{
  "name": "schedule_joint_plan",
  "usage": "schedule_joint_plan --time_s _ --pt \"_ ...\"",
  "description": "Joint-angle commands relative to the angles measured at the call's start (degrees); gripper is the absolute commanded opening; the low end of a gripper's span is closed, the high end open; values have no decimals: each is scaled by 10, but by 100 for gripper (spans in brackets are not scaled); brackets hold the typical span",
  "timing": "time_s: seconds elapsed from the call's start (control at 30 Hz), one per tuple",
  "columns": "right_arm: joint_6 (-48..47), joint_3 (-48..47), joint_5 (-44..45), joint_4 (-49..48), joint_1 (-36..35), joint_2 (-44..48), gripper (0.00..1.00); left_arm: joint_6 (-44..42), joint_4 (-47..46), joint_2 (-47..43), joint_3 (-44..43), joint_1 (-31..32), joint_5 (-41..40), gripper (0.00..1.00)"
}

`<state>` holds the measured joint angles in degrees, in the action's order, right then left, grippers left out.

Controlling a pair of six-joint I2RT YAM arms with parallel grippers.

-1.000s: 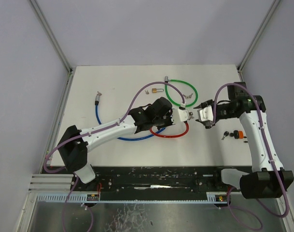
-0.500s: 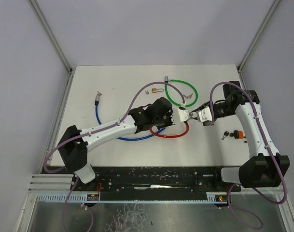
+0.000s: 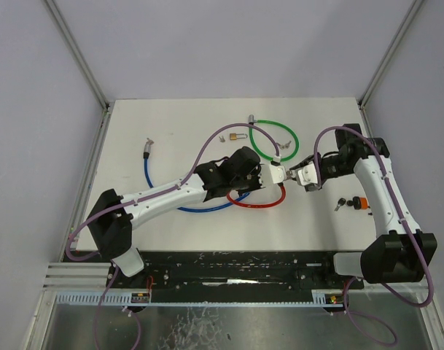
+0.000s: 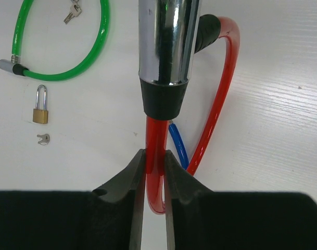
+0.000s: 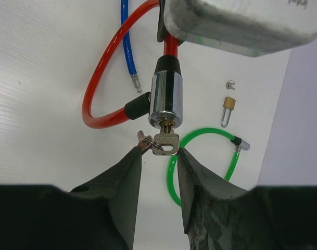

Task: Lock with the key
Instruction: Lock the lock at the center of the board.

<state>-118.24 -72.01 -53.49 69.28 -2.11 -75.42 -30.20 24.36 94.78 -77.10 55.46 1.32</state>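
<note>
A red cable lock (image 3: 258, 203) lies mid-table, its chrome cylinder (image 3: 277, 173) lifted off the surface. My left gripper (image 3: 268, 175) is shut on the red cable (image 4: 154, 135) just below the cylinder (image 4: 166, 41); the jaws (image 4: 154, 156) pinch it from both sides. A silver key (image 5: 166, 143) with a ring sits in the cylinder's end (image 5: 166, 99). My right gripper (image 3: 294, 175) is open, its fingertips (image 5: 159, 153) flanking the key. The right finger touches the key's edge and the left finger is beside a second, hanging key.
A green cable lock (image 3: 273, 138) with loose keys (image 3: 283, 144) lies behind. A brass padlock (image 3: 236, 136) and its small key (image 3: 222, 138) sit beside it. A blue cable (image 3: 152, 179) runs under the left arm. An orange-and-black piece (image 3: 359, 203) lies right.
My right arm has lowered its gripper a little at the cylinder's key end. The left arm holds the red lock in the same place.
</note>
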Motion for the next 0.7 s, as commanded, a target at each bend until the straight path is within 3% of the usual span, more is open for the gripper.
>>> schedule_joint_plan --time_s 0.0,0.2,0.27,0.4,0.47,0.57,0.67 --pt "-266 -5 -4 -16 -7 8 39 9 -9 10 0 4 15 0" --pt "26 -114 -27 12 -4 -4 38 9 -10 10 3 4 14 0" --pt "57 -112 -27 23 1 8 42 10 -10 10 4 4 15 0" --pt "216 -79 -39 -25 3 44 53 10 -11 10 5 4 15 0" --pt "366 -66 -45 -94 3 52 57 10 -14 8 7 3 17 0" --pt "510 -60 -49 -131 3 39 56 11 -14 8 7 4 17 0" --pt "595 -62 -52 -138 3 13 53 11 -14 8 7 4 19 0"
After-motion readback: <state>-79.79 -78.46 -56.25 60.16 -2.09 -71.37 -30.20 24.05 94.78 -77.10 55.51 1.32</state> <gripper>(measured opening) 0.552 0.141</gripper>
